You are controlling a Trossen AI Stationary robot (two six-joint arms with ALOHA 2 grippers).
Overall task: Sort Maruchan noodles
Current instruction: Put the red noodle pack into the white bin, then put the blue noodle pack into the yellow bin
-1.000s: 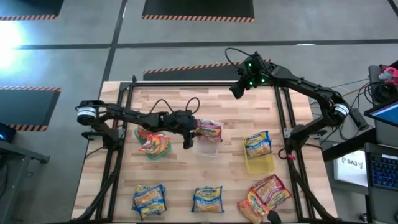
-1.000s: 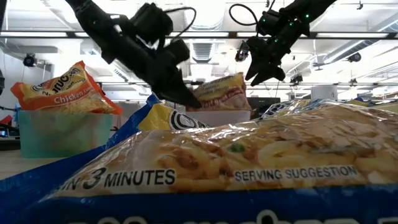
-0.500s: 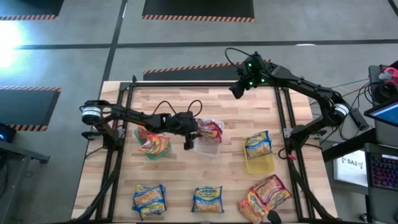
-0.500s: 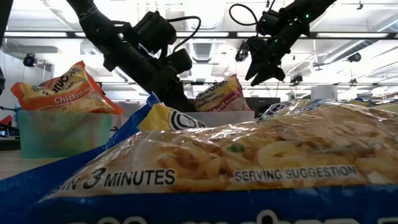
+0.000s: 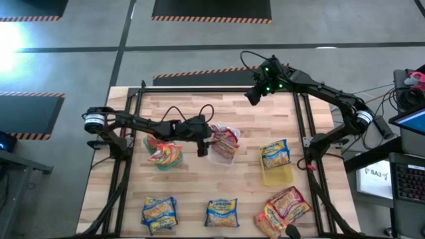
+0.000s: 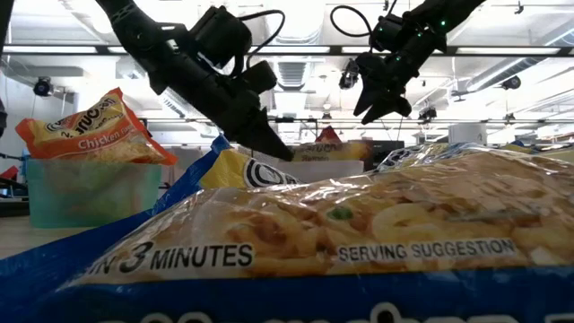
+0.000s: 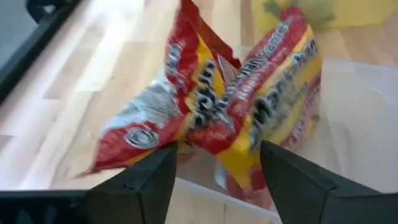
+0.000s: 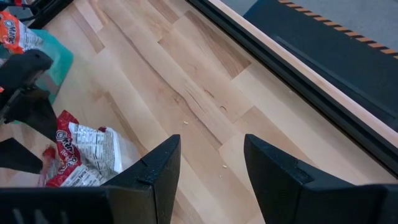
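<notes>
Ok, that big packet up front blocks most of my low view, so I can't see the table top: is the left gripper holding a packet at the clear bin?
Observer: No. The left wrist view shows the left gripper open, with the red-pink packets lying in the clear bin, not pinched.
Operator: What lies loose on the table?
Observer: From above, along the edge nearest your camera: two blue-yellow packets and an orange and red heap.
Operator: And the right arm?
Observer: The right gripper hangs open and empty over the far edge of the table.
</notes>
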